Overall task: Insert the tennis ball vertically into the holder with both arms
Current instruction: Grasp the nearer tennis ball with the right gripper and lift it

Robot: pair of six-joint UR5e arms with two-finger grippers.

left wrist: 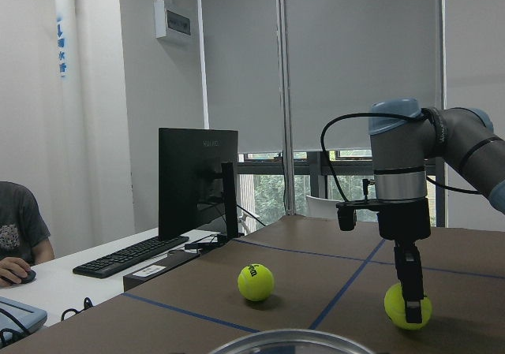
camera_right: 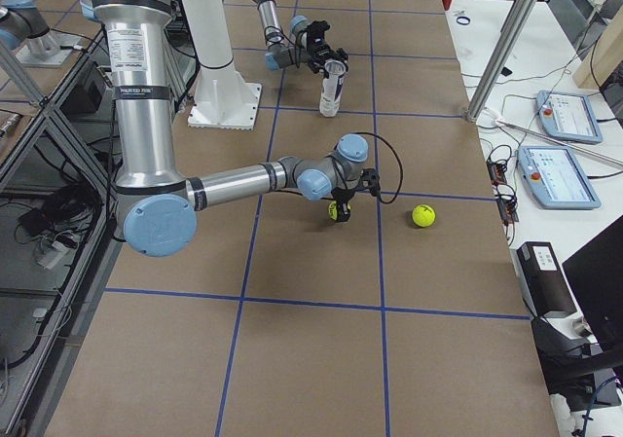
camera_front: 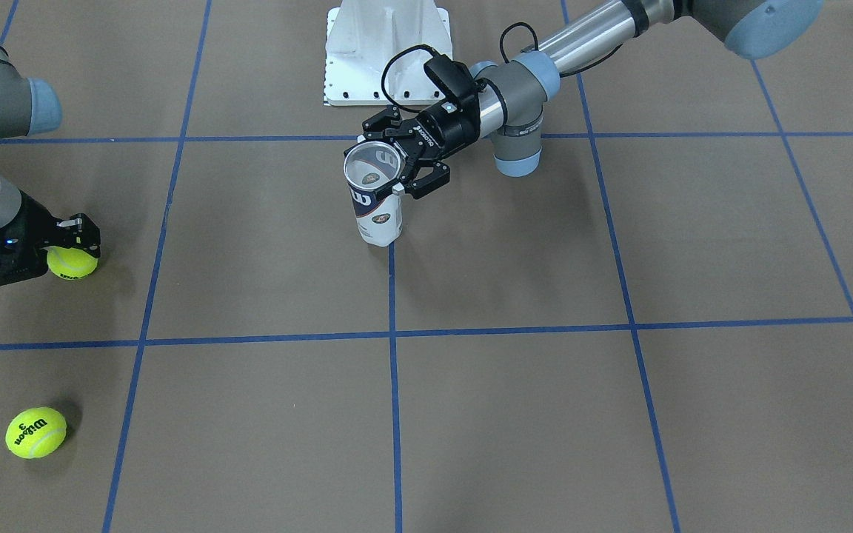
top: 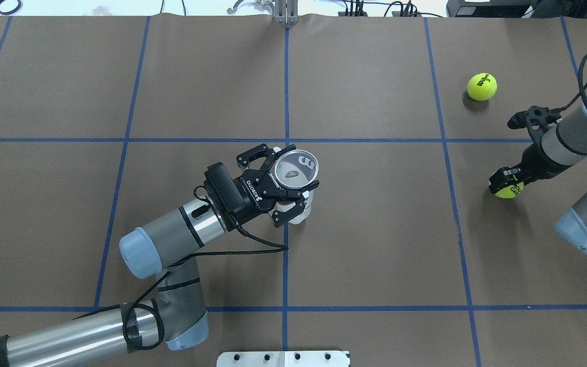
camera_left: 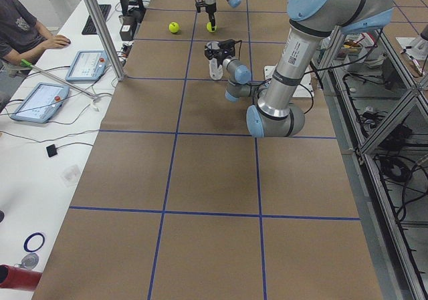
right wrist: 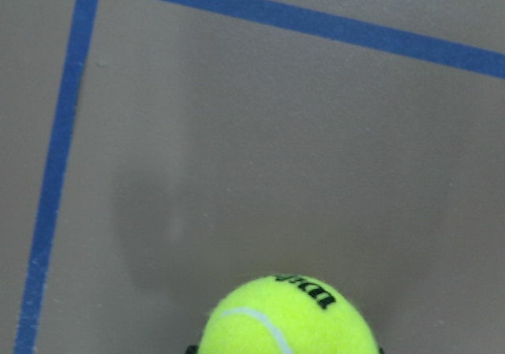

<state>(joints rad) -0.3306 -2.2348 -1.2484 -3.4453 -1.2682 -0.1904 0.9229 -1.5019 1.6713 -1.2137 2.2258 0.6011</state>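
Observation:
The holder (camera_front: 378,211), a clear can with a silver rim and a navy "W" label, stands upright and open-topped near the table's middle; it also shows in the overhead view (top: 299,179). My left gripper (top: 287,179) reaches in level from the side, shut on the holder just below its rim. A yellow-green tennis ball (top: 510,190) is at the table's right side. My right gripper (top: 506,179) points down and is shut on this ball, close to the table; the ball also shows in the front view (camera_front: 72,263) and the right wrist view (right wrist: 286,322).
A second tennis ball (top: 481,86) lies loose farther out on the right, also in the front view (camera_front: 35,432). The white pedestal base (camera_front: 386,52) stands at the robot's side of the table. An operator (camera_left: 20,29) sits beside tablets at the side desk.

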